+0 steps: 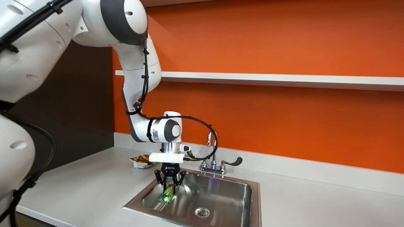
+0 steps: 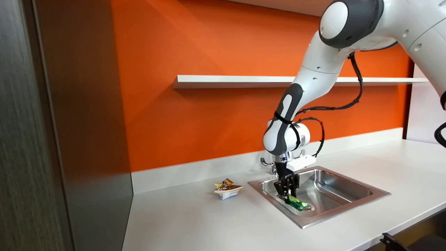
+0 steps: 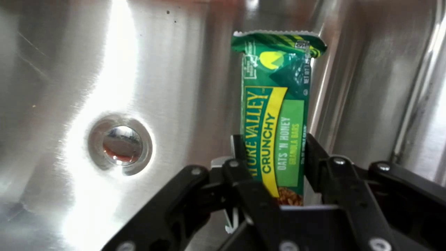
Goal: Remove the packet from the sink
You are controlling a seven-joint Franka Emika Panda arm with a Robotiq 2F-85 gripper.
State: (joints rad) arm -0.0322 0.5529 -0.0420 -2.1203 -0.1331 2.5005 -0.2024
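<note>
The packet is a green granola bar wrapper with yellow print; it shows in the wrist view (image 3: 268, 76) and in both exterior views (image 1: 167, 195) (image 2: 298, 203). It is inside the sink (image 1: 256, 205), a square steel basin, to one side of the round drain (image 3: 122, 144). My gripper (image 3: 273, 143) is shut on the packet, one finger against each long side. The gripper also shows in both exterior views (image 1: 169, 190) (image 2: 291, 198), pointing down into the basin. The packet's near end is hidden by the gripper. I cannot tell whether the packet touches the basin floor.
A chrome faucet (image 1: 214, 169) stands behind the sink. A brown and yellow snack packet in a small white tray (image 2: 227, 190) sits on the counter (image 2: 195, 223) beside the sink. A white shelf (image 1: 268, 77) runs along the orange wall. A dark panel (image 2: 83, 115) bounds one side.
</note>
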